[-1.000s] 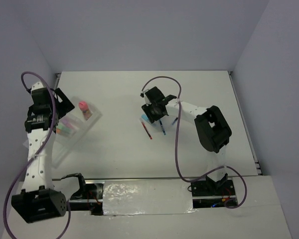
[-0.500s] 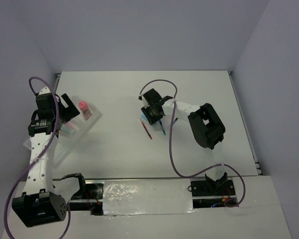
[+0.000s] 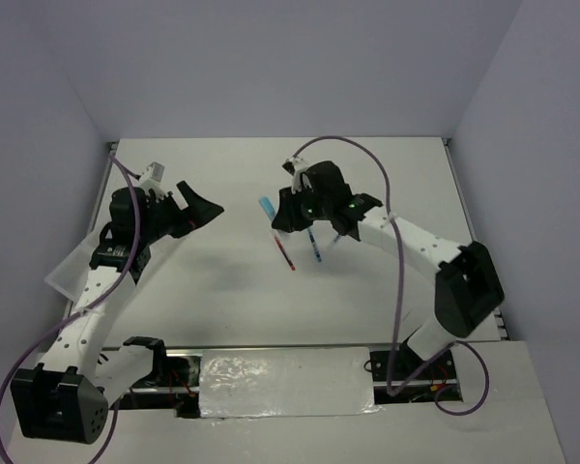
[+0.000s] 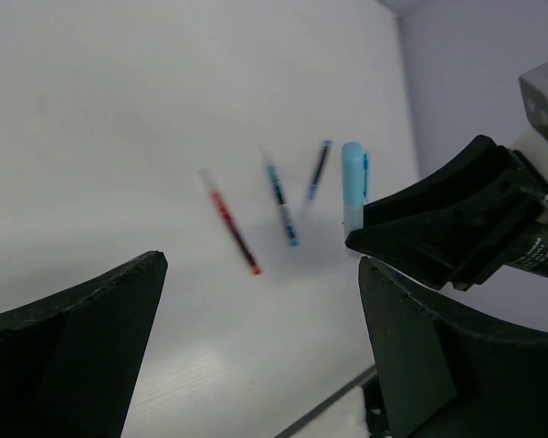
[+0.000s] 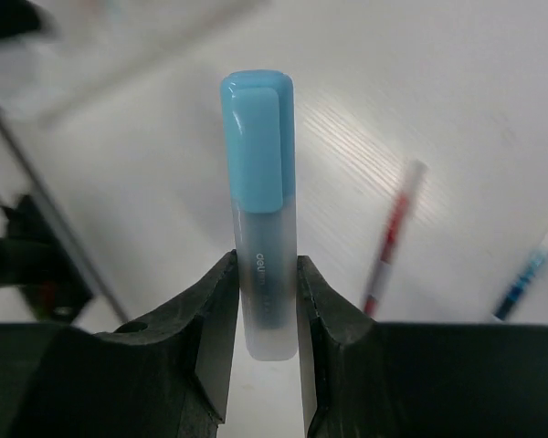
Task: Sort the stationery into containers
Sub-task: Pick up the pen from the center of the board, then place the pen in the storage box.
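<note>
My right gripper (image 3: pixel 282 215) is shut on a short blue marker (image 3: pixel 267 206) and holds it above the table's middle. In the right wrist view the marker (image 5: pixel 258 182) stands upright between the fingers (image 5: pixel 205 319), cap away from me. A red pen (image 3: pixel 286 253), a blue pen (image 3: pixel 314 245) and a thin dark blue pen (image 3: pixel 338 232) lie on the table below it. My left gripper (image 3: pixel 201 205) is open, empty and raised, pointing at the marker (image 4: pixel 352 182). The clear tray (image 3: pixel 66 275) lies at the far left, mostly hidden under my left arm.
In the left wrist view the red pen (image 4: pixel 230 233), the blue pen (image 4: pixel 281 205) and the dark blue pen (image 4: pixel 319 169) lie side by side on the white table. Purple cables loop over both arms. The walls close the table at the back and sides.
My left gripper has moved away from over the tray and swung right toward the middle. My right gripper has risen off the table with the blue marker in it.
</note>
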`<move>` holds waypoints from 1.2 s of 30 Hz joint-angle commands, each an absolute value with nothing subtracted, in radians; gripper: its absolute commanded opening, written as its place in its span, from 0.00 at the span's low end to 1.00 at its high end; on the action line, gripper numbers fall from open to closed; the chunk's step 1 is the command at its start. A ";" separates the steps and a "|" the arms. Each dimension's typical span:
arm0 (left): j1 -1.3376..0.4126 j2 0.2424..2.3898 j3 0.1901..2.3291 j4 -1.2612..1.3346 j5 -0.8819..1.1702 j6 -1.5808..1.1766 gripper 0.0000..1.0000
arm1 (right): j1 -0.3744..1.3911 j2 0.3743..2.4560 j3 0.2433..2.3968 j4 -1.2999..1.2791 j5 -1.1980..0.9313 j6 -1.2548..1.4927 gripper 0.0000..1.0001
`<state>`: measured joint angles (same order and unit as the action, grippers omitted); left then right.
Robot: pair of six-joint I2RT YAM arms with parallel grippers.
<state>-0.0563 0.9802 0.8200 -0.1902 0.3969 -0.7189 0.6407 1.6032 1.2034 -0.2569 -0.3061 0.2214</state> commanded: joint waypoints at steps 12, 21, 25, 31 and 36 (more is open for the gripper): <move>-0.153 0.922 0.776 0.301 0.572 -0.986 0.99 | 0.816 1.462 1.236 -0.031 -0.411 0.426 0.16; -0.176 0.974 0.764 0.230 0.555 -0.951 0.83 | 0.868 1.482 1.305 -0.051 -0.316 0.417 0.19; -0.222 0.992 0.771 0.236 0.532 -0.954 0.53 | 0.876 1.555 1.422 -0.135 -0.261 0.396 0.20; -0.224 1.040 0.993 -0.199 0.186 -0.813 0.00 | 0.897 1.553 1.393 -0.121 -0.224 0.368 0.99; -0.050 1.147 1.187 -0.682 -0.352 -0.764 0.00 | 0.844 1.405 1.246 -0.196 -0.012 0.373 1.00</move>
<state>-0.1703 1.1152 1.1175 -0.3664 0.0319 -0.8246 0.8795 1.5177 1.2995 -0.1623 -0.1570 0.3805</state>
